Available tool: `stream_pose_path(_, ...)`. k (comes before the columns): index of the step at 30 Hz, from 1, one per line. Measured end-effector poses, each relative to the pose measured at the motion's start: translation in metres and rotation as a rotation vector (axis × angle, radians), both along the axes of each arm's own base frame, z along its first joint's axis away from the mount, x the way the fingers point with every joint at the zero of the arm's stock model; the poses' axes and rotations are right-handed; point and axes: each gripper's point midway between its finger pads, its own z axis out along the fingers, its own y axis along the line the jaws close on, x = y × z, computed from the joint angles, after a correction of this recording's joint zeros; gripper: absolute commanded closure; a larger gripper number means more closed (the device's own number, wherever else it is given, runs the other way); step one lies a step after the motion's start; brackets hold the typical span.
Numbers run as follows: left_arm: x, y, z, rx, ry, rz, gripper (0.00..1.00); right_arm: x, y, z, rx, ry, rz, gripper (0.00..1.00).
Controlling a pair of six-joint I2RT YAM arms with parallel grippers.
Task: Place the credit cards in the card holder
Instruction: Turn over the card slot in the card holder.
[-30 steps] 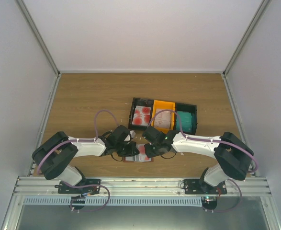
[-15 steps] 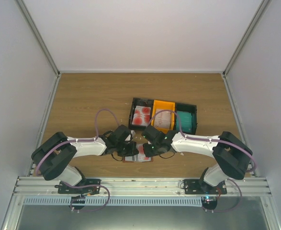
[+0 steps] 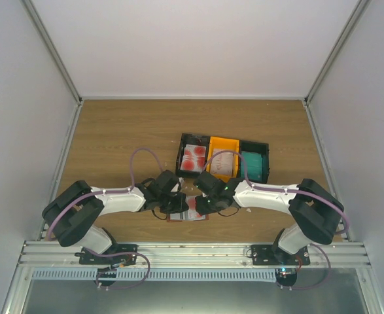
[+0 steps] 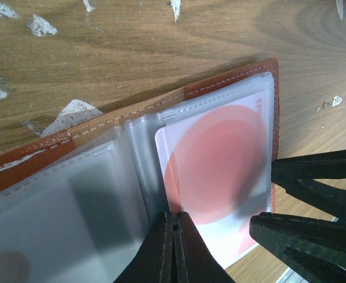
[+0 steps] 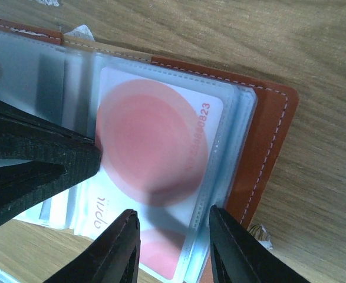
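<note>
The card holder [image 3: 188, 211] lies open on the table between both grippers, brown leather [image 4: 231, 82] with clear sleeves. A white credit card with red blotches [image 4: 220, 159] sits in the right-hand sleeve; it also shows in the right wrist view [image 5: 155, 147]. My left gripper [image 3: 177, 204] is shut, its tip [image 4: 174, 219] pressed at the sleeve fold just left of that card. My right gripper [image 3: 202, 204] is open, its jaws [image 5: 175, 236] straddling the card's near end above the holder's leather edge [image 5: 267, 141]. More cards lie in the trays behind.
A row of three trays stands behind the holder: black with white-red cards [image 3: 193, 157], orange with pale cards [image 3: 222, 163], black with teal cards [image 3: 254, 165]. Small white scraps [image 4: 40, 25] lie on the wood around the holder.
The right arm has edged slightly left toward the holder. The left arm and the holder have hardly moved.
</note>
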Motion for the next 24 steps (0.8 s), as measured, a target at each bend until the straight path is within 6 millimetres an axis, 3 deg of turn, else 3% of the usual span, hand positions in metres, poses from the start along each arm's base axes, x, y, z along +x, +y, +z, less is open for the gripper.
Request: stream_pose_path(24,0.0002,0.0004,-0.0003,0.002,0.0,0.002,1.0,-0.0027,0.0016,0.0016,0.033,0.023,-0.004,0.73)
